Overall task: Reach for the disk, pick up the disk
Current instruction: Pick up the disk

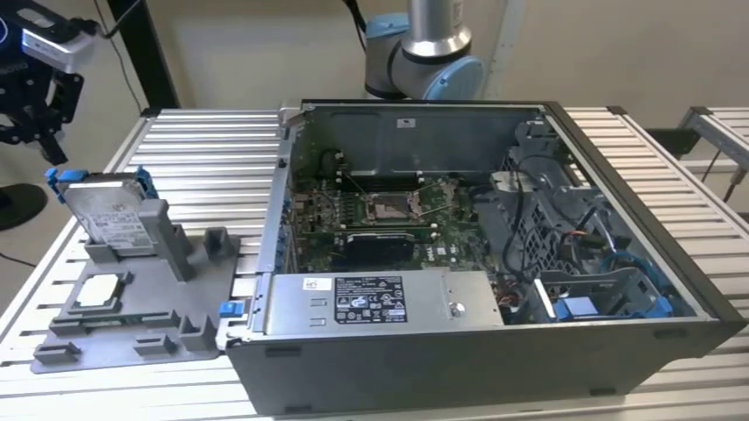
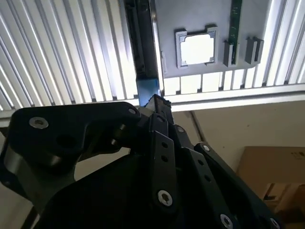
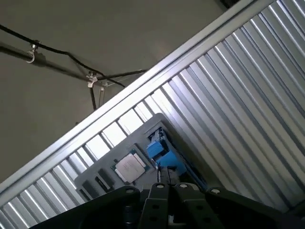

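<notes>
Your arm (image 1: pixel 419 48) was a silver tube set into rounded grey joint housings, each closed with pale blue caps (image 1: pixel 451 83). Your gripper (image 1: pixel 35 140) was matte black all over. A white and grey camera block (image 1: pixel 56 39) was mounted above it, and a thin black cable (image 1: pixel 108 33) ran off that block. In the second wrist view you had long flat linkage bars (image 2: pixel 159 157), black with softly rounded edges, studded along their length with bright socket-head screws (image 2: pixel 164 198). Beside them was a broad rounded black plate (image 2: pixel 71 136) with a silver screw at its corner. In the first wrist view the same black links had small dark holes.
</notes>
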You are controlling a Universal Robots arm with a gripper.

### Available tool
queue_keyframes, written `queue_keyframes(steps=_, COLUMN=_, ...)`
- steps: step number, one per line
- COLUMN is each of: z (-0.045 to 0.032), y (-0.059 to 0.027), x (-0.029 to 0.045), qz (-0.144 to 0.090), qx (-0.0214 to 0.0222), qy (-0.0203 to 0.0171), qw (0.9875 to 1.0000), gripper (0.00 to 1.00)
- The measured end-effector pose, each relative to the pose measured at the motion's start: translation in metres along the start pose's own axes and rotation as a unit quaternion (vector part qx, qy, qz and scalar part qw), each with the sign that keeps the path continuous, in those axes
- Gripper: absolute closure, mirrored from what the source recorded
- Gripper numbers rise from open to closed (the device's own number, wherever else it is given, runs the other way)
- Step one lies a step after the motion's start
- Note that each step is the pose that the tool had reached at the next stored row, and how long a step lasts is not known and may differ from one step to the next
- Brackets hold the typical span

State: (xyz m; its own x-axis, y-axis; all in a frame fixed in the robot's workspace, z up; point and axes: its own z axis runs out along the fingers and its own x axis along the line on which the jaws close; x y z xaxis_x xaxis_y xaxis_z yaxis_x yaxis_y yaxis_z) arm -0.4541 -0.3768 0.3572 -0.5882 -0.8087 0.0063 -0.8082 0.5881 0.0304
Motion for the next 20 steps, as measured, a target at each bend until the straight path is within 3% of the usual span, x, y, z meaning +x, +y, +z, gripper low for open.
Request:
queue_keyframes(steps=5, z=0.0000, y=0.0000, x=0.0000, qz=-0.045, qx=0.0004, qy=0.0015, qw=0.9990, gripper=1.00)
queue_keyframes(steps=10, z=0.0001, y=0.0000, x=0.0000, qz=-0.091, qx=0.0007, qy=0.0029, qw=0.9959, gripper=1.00)
queue_keyframes(steps=15, z=0.0002, y=0.0000, x=0.0000, qz=-0.136, qx=0.0011, qy=0.0045, qw=0.9907, gripper=1.00)
queue_keyframes(steps=20, z=0.0003, y=0.0000, x=0.0000, qz=-0.181, qx=0.0015, qy=0.0059, qw=0.9835, gripper=1.00)
